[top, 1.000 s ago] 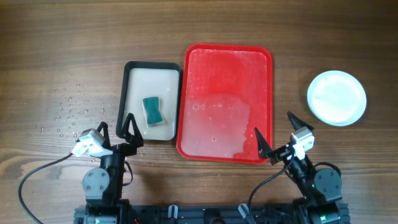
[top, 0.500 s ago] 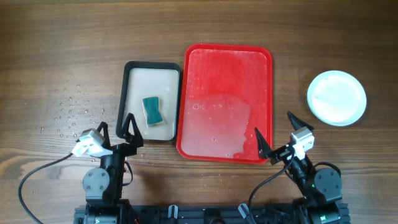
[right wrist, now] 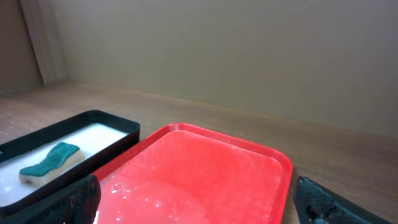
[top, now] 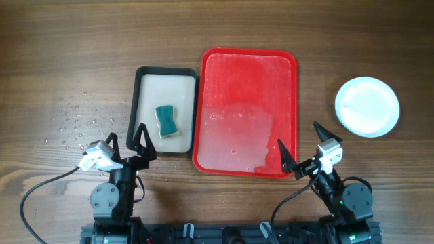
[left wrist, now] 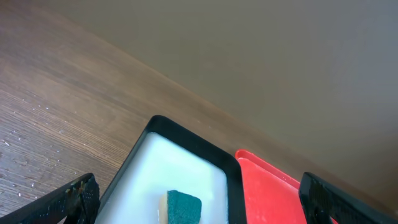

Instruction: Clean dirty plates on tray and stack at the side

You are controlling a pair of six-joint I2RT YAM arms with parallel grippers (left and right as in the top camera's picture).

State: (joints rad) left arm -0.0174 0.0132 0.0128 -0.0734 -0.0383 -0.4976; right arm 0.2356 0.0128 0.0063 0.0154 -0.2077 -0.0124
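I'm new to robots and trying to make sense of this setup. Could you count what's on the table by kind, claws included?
Trays: 2, the red tray and the black tray
Sponges: 1, the teal sponge in the black tray
Plate stacks: 1, the plate stack; plates in it uncountable from above
Grippers: 2, the left gripper and the right gripper, both open
Total: 6

One red tray [top: 247, 71], one black tray [top: 137, 102], one sponge [top: 166, 120], one plate stack [top: 367, 106] (plates within uncountable).
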